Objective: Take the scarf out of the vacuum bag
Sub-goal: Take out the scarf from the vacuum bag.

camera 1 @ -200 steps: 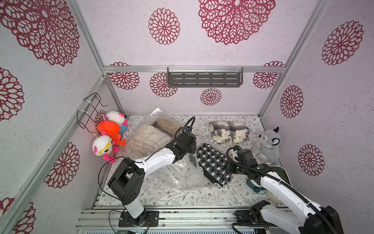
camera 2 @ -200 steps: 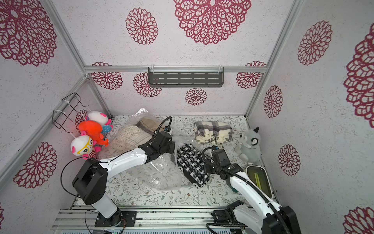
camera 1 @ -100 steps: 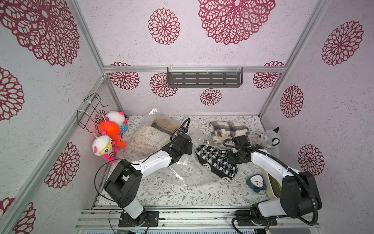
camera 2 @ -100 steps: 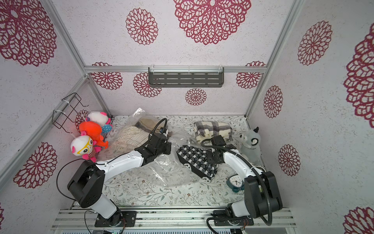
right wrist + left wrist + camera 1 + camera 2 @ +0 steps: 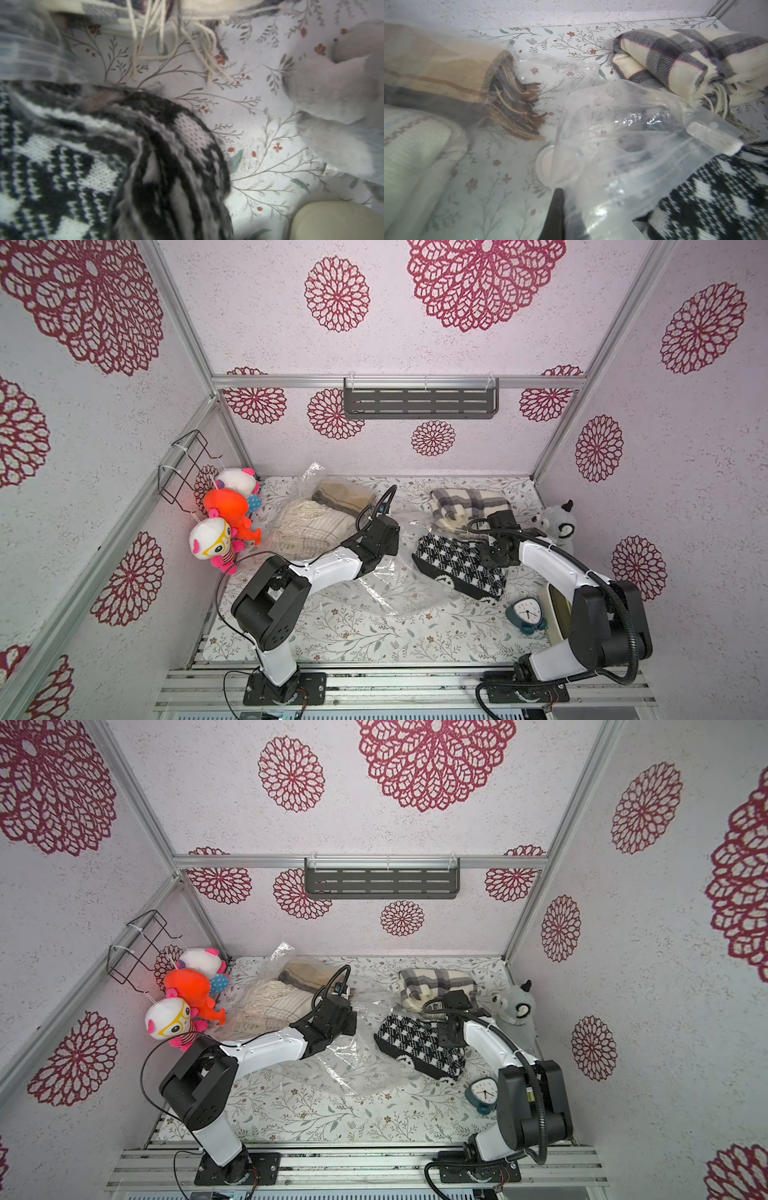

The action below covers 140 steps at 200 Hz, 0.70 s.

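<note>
Pulling black-and-white scarf (image 5: 453, 568) clear of vacuum bag (image 5: 386, 585). Pinning bag plastic with left gripper (image 5: 390, 537), clenched tight beside white valve cap (image 5: 547, 166). Gripping scarf's far end with right gripper (image 5: 492, 553), apparently closed on knit; fingers hidden in wrist view. Lying on table (image 5: 332, 635) just right of bag, near edge touching bag's zip strip (image 5: 714, 137). Hold bag firm, drag scarf rightward low and steady, avoid plaid scarf (image 5: 469, 506) fringe and grey plush toy (image 5: 559, 524).
</note>
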Tool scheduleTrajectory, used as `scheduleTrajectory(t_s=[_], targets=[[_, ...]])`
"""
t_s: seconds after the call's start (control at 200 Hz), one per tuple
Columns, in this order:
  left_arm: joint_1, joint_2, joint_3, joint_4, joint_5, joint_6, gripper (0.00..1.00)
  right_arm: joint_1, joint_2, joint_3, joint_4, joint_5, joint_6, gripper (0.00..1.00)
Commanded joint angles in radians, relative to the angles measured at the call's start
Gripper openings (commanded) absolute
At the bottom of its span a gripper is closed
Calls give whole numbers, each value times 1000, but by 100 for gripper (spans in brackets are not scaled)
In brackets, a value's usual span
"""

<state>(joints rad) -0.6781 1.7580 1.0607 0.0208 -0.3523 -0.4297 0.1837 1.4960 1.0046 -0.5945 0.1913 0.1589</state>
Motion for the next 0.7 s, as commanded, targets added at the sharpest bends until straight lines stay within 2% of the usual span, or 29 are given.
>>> scheduleTrajectory(t_s=[0.0, 0.195, 0.235, 0.295, 0.36, 0.42, 0.435, 0.495, 0.615, 0.695], targets=[[30, -60, -38, -9, -88, 15, 0, -60, 13, 57, -37, 160, 24, 0], [54, -101, -38, -34, -80, 29, 0, -60, 1, 50, -17, 216, 10, 0], [54, -96, -36, -29, -66, 30, 0, -63, -2, 47, 5, 212, 5, 0], [54, -84, -40, 2, -19, 24, 0, -62, 2, 44, 48, 147, 3, 6], [46, -72, -41, 40, 20, 13, 0, -61, 7, 42, 73, 92, 33, 21], [28, -68, -31, 44, 12, 18, 0, -52, -6, 42, 86, 78, 67, 49], [23, -68, -28, 43, 13, 19, 0, -49, -12, 42, 91, 70, 71, 53], [16, -71, -17, 42, 35, 18, 0, -29, -41, 44, 90, 79, 87, 60], [4, -72, 8, 34, 59, 18, 0, 43, -139, 34, 77, 155, 131, 64], [4, -58, 31, 23, 71, 19, 0, 122, -219, -4, 60, 269, 203, 72]])
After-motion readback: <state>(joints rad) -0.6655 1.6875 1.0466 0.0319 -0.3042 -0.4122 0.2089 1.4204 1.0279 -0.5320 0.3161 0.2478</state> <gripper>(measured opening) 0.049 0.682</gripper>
